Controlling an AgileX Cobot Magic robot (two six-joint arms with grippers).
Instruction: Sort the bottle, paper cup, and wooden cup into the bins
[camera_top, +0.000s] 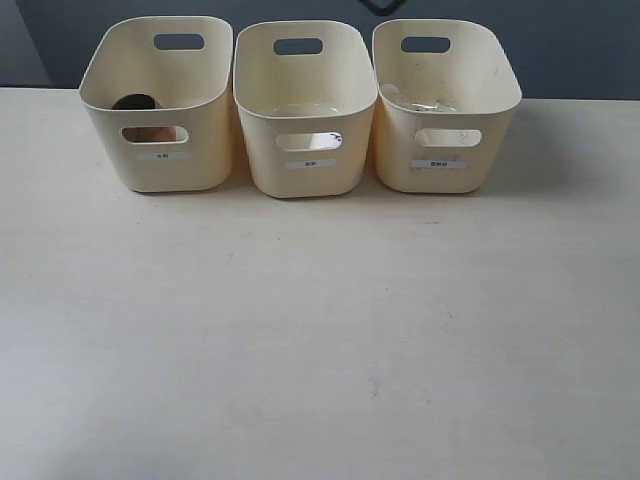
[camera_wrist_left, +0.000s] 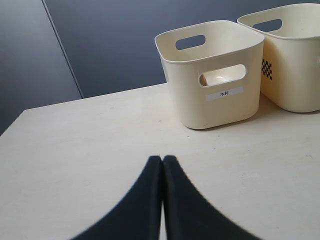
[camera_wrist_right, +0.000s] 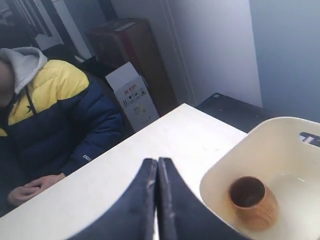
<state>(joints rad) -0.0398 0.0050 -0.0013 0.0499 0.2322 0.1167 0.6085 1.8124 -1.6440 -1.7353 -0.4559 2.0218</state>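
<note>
Three cream bins stand in a row at the back of the table. The left bin (camera_top: 160, 165) holds the dark brown wooden cup (camera_top: 135, 102), upright. The wooden cup (camera_wrist_right: 252, 202) also shows from above in its bin (camera_wrist_right: 220, 175) in the right wrist view, and through the handle cut-out of the bin (camera_wrist_left: 215, 107) in the left wrist view. In the middle bin (camera_top: 305, 175) lies the white paper cup (camera_top: 300, 110), its blue logo showing through the cut-out. The clear bottle (camera_top: 420, 102) lies in the right bin (camera_top: 440, 170). My left gripper (camera_wrist_left: 162, 159) and right gripper (camera_wrist_right: 157, 161) are shut on nothing. Only part of the right one appears in the exterior view.
A person in a yellow and navy jacket (camera_wrist_right: 45, 115) sits beside the table's edge, with cardboard boxes (camera_wrist_right: 132, 95) behind. A second bin (camera_wrist_left: 295, 60) stands next to the wooden cup's bin. Bare pale tabletop (camera_top: 320, 340) spreads in front of the bins.
</note>
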